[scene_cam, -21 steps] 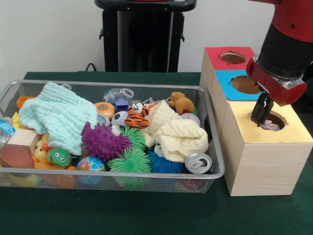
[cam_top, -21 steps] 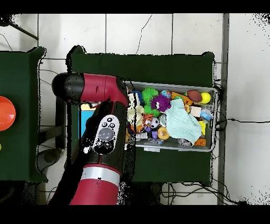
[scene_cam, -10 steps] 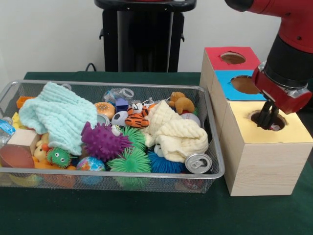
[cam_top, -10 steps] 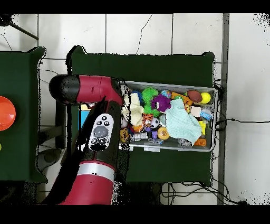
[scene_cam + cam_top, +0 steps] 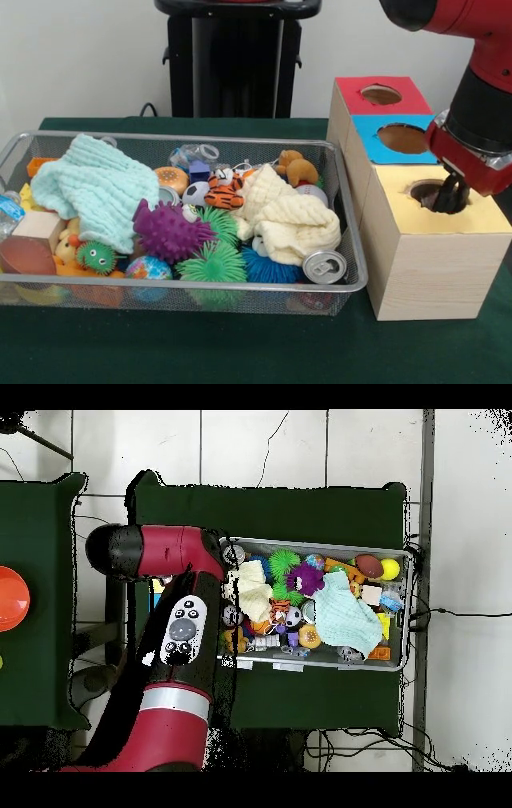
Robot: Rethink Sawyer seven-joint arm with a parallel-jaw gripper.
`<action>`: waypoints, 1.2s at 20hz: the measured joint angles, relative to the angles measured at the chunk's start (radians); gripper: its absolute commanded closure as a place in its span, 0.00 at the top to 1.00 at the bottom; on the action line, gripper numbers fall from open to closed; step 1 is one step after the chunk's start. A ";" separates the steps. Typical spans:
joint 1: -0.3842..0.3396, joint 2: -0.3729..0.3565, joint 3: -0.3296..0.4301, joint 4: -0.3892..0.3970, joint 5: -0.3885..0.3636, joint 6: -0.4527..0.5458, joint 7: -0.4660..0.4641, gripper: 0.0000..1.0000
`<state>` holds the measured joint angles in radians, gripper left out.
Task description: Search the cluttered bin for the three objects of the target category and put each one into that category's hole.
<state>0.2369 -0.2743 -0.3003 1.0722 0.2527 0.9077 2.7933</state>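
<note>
Bin [image 5: 349, 240] contents are being left untouched along the tabletop's left side, the spiky balls, cloths and can lying where they were a second ago. Over that second the gripper [image 5: 450, 195] is being carried rightward across the yellow-topped box [image 5: 432, 240], from above its hole [image 5: 430, 192] toward the hole's right rim. Whether the jaws are open cannot be told. The gripper is still pushing down into the box.

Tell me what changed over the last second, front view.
The claw slid rightward in the picture across the yellow-topped box's hole, now at its right rim. The pale item seen in the hole a second ago no longer shows. The wire bin and its clutter stayed put.
</note>
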 measured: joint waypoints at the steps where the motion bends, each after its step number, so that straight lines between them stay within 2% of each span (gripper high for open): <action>1: 0.000 0.003 0.000 -0.002 0.000 -0.006 0.000 0.00; 11: -0.007 0.046 0.000 -0.004 0.000 -0.089 0.000 0.00; 24: -0.007 0.047 0.000 -0.006 0.002 -0.091 0.000 0.00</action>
<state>0.2295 -0.2271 -0.3002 1.0667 0.2545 0.8164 2.7933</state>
